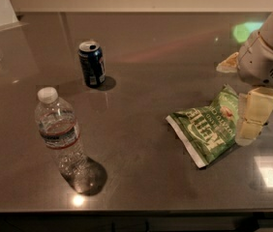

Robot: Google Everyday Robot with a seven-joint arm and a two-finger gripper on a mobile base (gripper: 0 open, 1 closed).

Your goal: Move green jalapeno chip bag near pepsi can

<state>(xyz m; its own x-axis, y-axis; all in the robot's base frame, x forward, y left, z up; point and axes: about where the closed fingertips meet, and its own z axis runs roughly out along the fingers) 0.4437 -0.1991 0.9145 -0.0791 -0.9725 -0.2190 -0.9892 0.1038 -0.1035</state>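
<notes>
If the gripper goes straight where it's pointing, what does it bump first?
Probably the right edge of the green jalapeno chip bag, just below the gripper at far right; depth is unclear.
</notes>
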